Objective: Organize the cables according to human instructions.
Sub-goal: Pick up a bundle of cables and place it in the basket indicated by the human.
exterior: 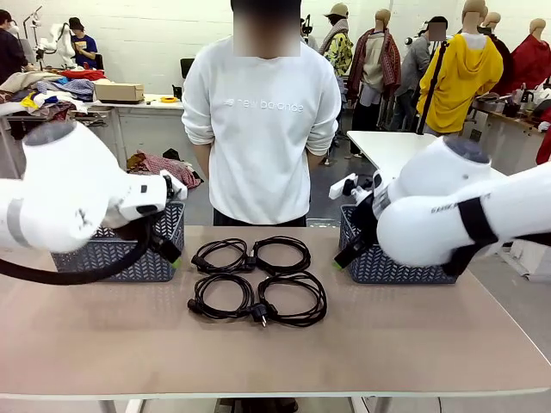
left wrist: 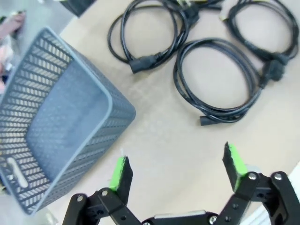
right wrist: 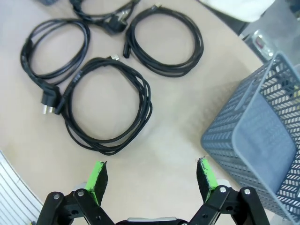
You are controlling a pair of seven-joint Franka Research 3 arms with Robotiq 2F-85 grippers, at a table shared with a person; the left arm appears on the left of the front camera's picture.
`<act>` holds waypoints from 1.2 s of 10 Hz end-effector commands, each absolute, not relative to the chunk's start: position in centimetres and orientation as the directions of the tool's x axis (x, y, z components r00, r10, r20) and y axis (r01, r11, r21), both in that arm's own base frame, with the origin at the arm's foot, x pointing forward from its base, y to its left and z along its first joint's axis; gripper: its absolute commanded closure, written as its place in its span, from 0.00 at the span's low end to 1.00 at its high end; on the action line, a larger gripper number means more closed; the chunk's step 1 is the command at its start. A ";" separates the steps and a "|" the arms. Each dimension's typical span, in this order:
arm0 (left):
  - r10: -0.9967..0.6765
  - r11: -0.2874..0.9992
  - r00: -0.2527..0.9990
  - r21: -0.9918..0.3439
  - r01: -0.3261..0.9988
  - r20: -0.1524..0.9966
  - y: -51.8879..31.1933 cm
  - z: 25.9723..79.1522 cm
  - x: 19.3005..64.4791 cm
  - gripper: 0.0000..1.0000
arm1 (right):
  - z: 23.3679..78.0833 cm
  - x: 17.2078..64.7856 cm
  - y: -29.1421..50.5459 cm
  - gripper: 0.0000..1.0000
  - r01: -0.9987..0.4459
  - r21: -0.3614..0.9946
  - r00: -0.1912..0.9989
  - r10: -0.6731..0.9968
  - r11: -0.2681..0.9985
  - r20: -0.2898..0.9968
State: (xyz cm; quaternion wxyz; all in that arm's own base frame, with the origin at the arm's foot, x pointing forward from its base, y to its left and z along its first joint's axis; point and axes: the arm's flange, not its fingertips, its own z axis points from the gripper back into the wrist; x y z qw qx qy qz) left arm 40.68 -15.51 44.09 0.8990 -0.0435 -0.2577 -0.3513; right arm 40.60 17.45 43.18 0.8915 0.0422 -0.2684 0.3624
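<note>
Four black coiled cables lie in a two-by-two group mid-table: back left (exterior: 220, 243), back right (exterior: 303, 255), front left (exterior: 196, 302) and front right (exterior: 319, 301). My left gripper (exterior: 175, 255) hangs open over the table between the left basket and the cables, fingers empty (left wrist: 177, 168). In its wrist view the nearest coil (left wrist: 180, 84) lies just ahead. My right gripper (exterior: 343, 256) is open and empty too (right wrist: 152, 174), beside the right basket, with one coil (right wrist: 145, 103) right in front of its fingers and another (right wrist: 199, 47) beyond.
A grey mesh basket stands at each side of the cables, left (exterior: 129, 258) (left wrist: 93, 136) and right (exterior: 379, 267) (right wrist: 229, 131). A person in a white sweatshirt (exterior: 258, 129) stands at the far edge, hands behind the back. The table's front half is bare.
</note>
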 end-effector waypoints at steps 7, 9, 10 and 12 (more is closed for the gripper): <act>-0.634 0.603 0.509 -0.040 0.797 0.582 -9.7 52.8 40.0 0.00 | 50.9 37.9 10.8 0.00 -0.839 0.030 0.433 0.633 0.544 0.642; -0.609 0.616 0.504 -0.034 0.787 0.613 -8.3 53.4 39.7 0.00 | 51.5 37.5 9.1 0.00 -0.825 0.029 0.438 0.607 0.564 0.663; -0.599 0.631 0.504 -0.021 0.776 0.623 -7.7 53.7 39.6 0.00 | 51.6 37.4 8.4 0.00 -0.823 0.041 0.441 0.593 0.566 0.674; -0.609 0.614 0.469 0.006 0.789 0.639 -6.2 53.8 39.1 0.00 | 51.8 37.3 7.6 0.00 -0.823 0.045 0.439 0.583 0.567 0.683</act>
